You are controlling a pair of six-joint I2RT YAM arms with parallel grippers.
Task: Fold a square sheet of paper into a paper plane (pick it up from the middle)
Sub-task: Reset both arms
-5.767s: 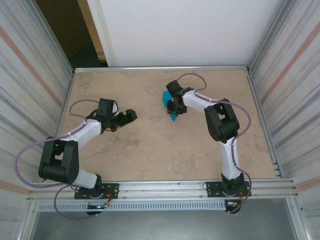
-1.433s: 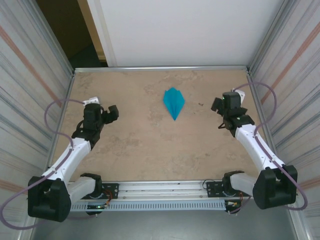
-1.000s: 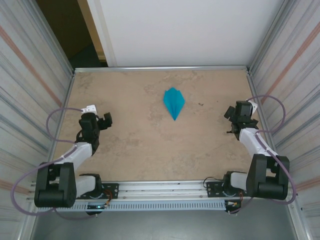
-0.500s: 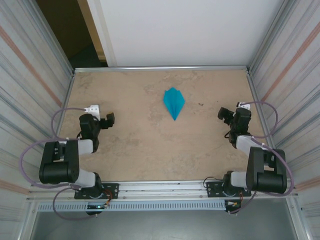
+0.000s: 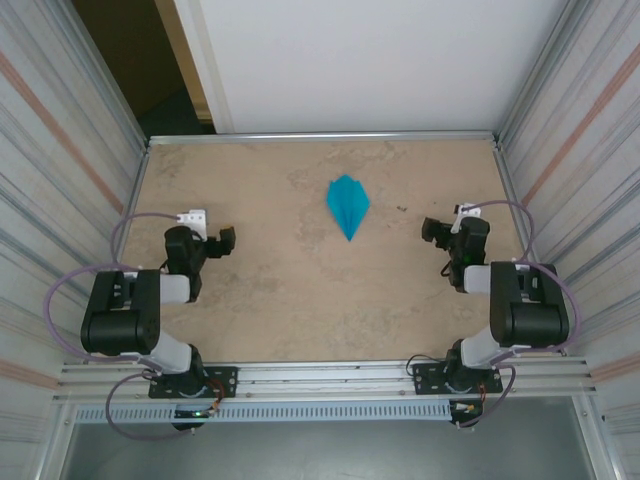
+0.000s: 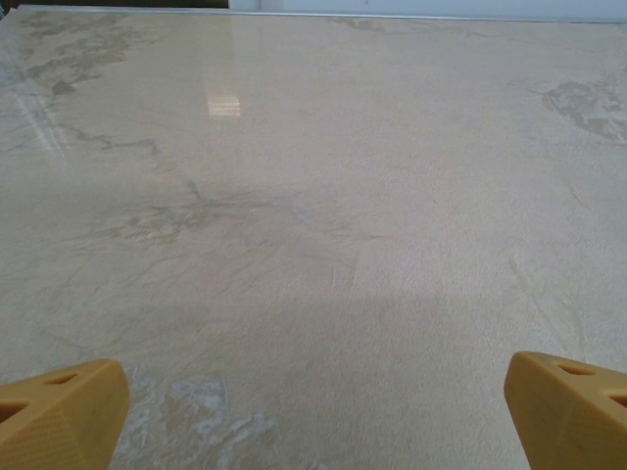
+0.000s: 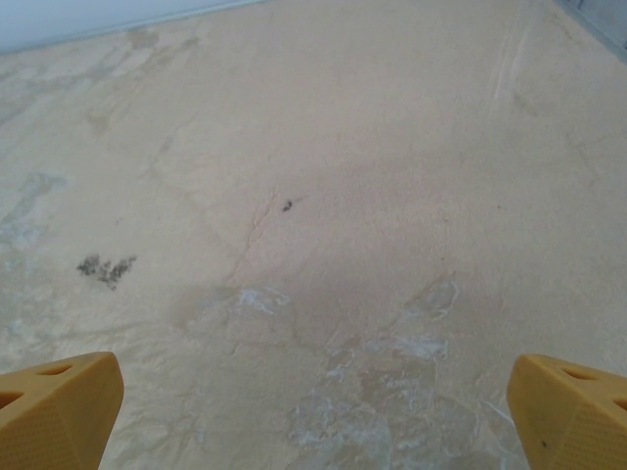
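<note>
The small teal-blue pointed paper plane [image 5: 347,205] lies flat on the beige desk [image 5: 300,310], ahead of and between both empty, wide-open grippers, its tip pointing back toward the arms, closer to the right gripper [image 5: 432,230] than the left gripper [image 5: 224,240].

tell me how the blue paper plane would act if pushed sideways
The paper plane lies flat and thin, so it is probably very light and would likely slide on the smooth table. Its centre crease may stiffen it slightly, but the pointed tip would probably crumple.
</note>
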